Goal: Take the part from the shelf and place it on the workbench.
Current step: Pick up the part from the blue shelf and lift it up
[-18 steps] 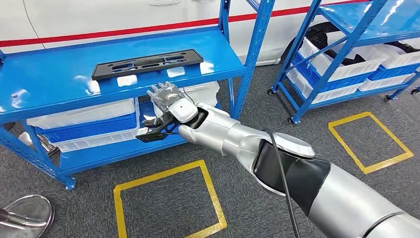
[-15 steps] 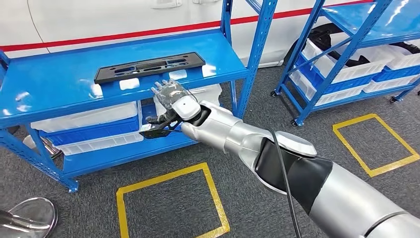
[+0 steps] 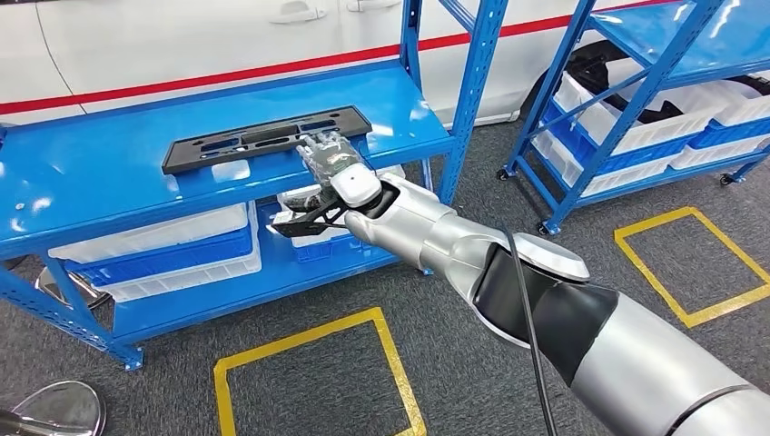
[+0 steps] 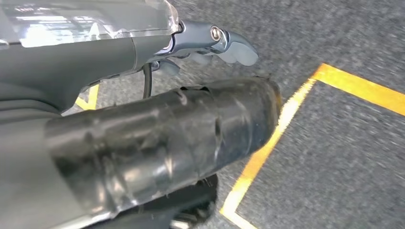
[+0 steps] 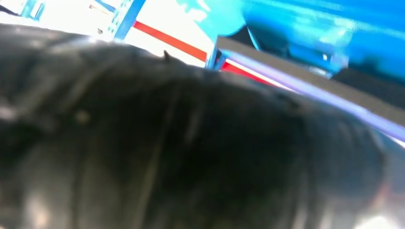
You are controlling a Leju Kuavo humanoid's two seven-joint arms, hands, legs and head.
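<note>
Part [image 3: 268,138] lay flat along the top shelf [image 3: 109,182], long side facing outward, easy to reach from the front. Right hand [image 3: 329,159] reached over its right end, fingers extended onto or just above it; grip could not be told. Left hand [image 4: 205,45] hung over grey floor and a yellow line [image 4: 267,148], holding nothing, fingers loosely curled. White bins [image 3: 163,241] sat below.
</note>
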